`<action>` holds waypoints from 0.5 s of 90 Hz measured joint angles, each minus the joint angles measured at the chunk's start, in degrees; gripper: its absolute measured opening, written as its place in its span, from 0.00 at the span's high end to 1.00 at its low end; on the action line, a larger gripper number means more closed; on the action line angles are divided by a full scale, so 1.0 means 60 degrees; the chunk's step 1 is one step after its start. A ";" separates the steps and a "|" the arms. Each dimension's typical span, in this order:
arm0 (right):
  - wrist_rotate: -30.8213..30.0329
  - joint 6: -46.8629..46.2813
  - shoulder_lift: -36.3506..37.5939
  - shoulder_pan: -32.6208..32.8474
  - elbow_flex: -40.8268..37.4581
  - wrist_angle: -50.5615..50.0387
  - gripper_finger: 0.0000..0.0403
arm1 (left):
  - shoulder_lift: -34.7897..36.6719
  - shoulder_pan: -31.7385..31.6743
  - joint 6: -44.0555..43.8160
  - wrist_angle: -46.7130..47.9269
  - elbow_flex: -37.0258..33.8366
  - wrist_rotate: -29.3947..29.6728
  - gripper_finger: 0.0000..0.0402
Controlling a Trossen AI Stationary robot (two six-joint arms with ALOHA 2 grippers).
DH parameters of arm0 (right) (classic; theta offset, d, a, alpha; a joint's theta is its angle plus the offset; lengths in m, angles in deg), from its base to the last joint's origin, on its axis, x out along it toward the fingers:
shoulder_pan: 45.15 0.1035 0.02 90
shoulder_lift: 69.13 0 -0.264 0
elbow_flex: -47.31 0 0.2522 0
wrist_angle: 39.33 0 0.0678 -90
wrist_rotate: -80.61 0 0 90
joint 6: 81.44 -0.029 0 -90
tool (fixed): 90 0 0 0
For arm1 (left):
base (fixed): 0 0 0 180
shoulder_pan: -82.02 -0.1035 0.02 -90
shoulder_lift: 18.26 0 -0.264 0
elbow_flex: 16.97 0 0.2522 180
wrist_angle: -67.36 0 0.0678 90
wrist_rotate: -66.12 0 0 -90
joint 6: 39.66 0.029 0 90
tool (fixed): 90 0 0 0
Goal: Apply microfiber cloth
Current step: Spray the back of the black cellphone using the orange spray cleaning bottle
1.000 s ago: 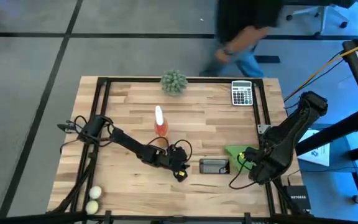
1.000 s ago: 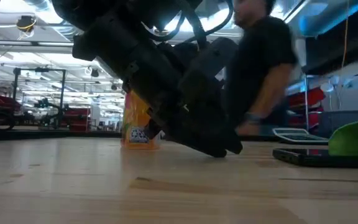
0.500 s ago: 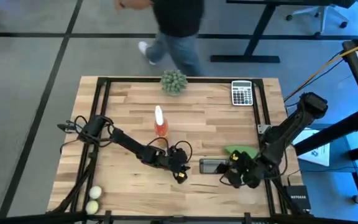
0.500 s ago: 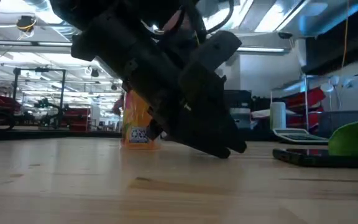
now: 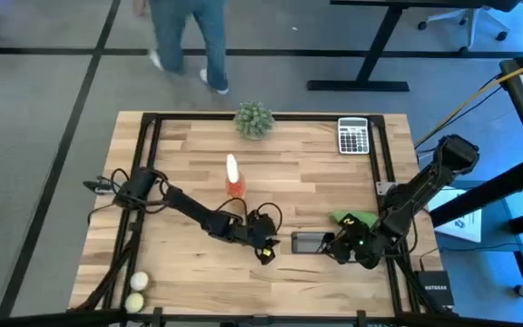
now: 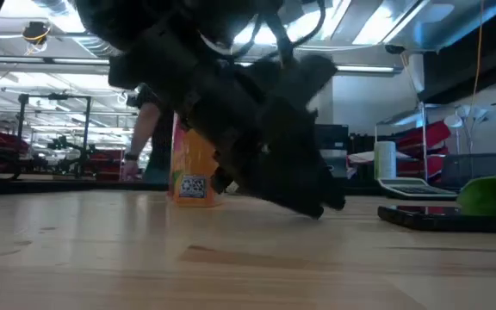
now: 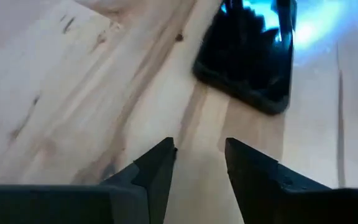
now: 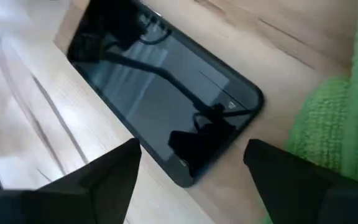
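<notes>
Lying on the desk (image 5: 180,173) near its right edge, the microfiber cloth (image 5: 354,220) is a bright green heap, and we see it just beside the far end of a dark phone (image 5: 312,242) that lies flat with its screen up. In the right wrist view the cloth (image 8: 334,124) sits close to the phone (image 8: 166,93), though we cannot tell whether they touch. Our right pincer (image 5: 341,247) hovers low over the phone's end nearest the cloth, its 2 fingers (image 8: 98,180) spread apart and holding nothing. Our left pincer (image 5: 263,254) rests low on the desk just left of the phone, its 2 fingers (image 7: 157,168) parted a little and empty. Farther back stand an orange spray bottle (image 5: 234,178), a fuzzy plant ball (image 5: 254,119) and a calculator (image 5: 353,136). 2 pale balls (image 5: 136,292) sit at the near left corner. A person (image 5: 187,36) is on the floor beyond the desk.
</notes>
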 joint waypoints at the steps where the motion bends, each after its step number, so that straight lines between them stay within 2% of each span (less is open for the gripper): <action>1: -0.0006 0.0006 -0.0028 -0.0006 0.0000 0.0040 0.31 | -0.0024 0.0000 -0.0006 -0.0041 0.0000 -0.0029 0.67; 24: -0.0564 0.0017 -0.0806 -0.0172 -0.0003 0.1586 0.31 | -0.0456 -0.0005 0.0050 -0.1289 0.0000 -0.0149 0.67; 45: -0.0622 0.0067 -0.0860 -0.0509 -0.0025 0.2156 0.31 | -0.0464 -0.0007 0.0114 -0.1336 -0.0011 -0.0193 0.67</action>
